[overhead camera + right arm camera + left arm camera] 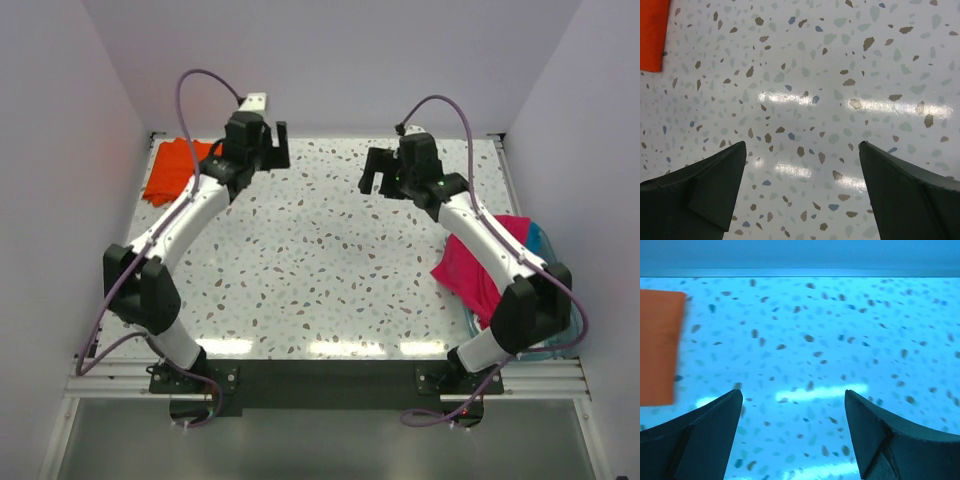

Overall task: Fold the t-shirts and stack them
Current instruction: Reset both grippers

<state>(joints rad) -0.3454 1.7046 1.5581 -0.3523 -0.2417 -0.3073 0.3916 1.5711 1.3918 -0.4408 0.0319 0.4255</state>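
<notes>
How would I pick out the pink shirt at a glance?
Go to the right edge of the speckled table, where a teal bin sits. The magenta t-shirt hangs crumpled over the bin's rim, partly under the right arm. The only other shirt in view, the orange t-shirt, lies at the far left corner.

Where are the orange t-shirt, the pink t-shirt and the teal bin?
orange t-shirt (168, 172), top external view, middle of the cloth.
pink t-shirt (462, 272), top external view, its bare left part.
teal bin (543, 240), top external view, far rim.
</notes>
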